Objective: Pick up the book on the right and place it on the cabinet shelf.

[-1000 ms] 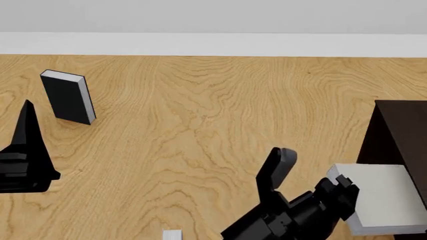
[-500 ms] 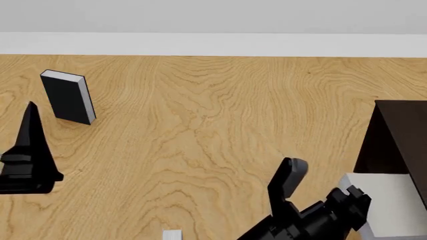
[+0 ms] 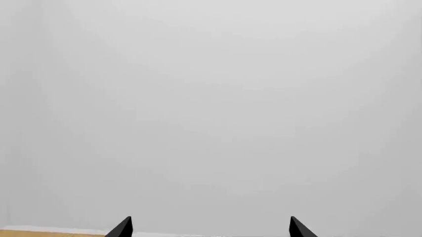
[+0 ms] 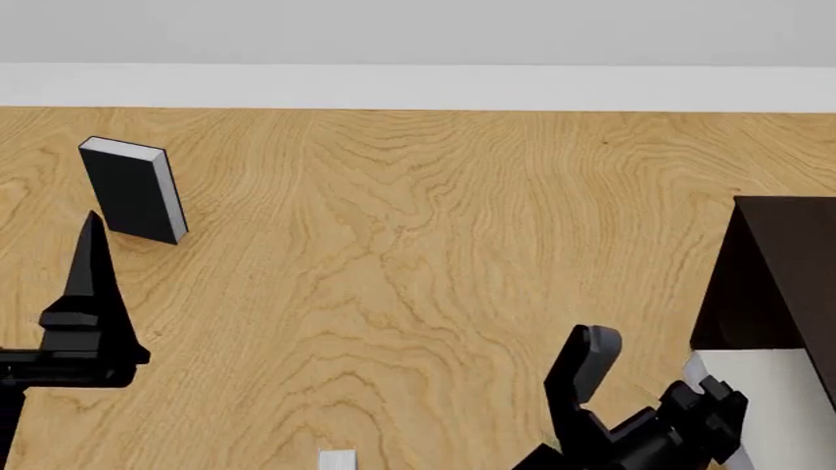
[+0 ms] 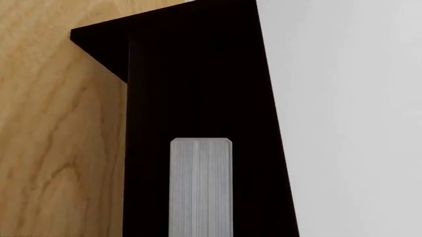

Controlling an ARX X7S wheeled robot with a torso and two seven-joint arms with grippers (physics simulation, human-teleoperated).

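Observation:
My right gripper (image 4: 706,416) is shut on the light-grey book (image 4: 777,406) and holds it at the open front of the very dark cabinet (image 4: 784,264), at the right edge of the head view. In the right wrist view the book's pale ribbed page edge (image 5: 201,190) stands in front of the black cabinet (image 5: 191,74). The shelf board cannot be made out in the dark interior. My left gripper (image 4: 85,313) is open and empty over the floor at the left. Its two fingertips (image 3: 125,228) stand wide apart and point at a blank wall.
A black book with white pages (image 4: 131,188) stands upright on the wooden floor (image 4: 418,245) at the far left, just beyond my left gripper. A small pale grey object (image 4: 337,458) shows at the bottom edge. A white wall runs along the back.
My right gripper has carried the book lower in the head view and closer in against the cabinet. My left gripper has moved right and slightly lower.

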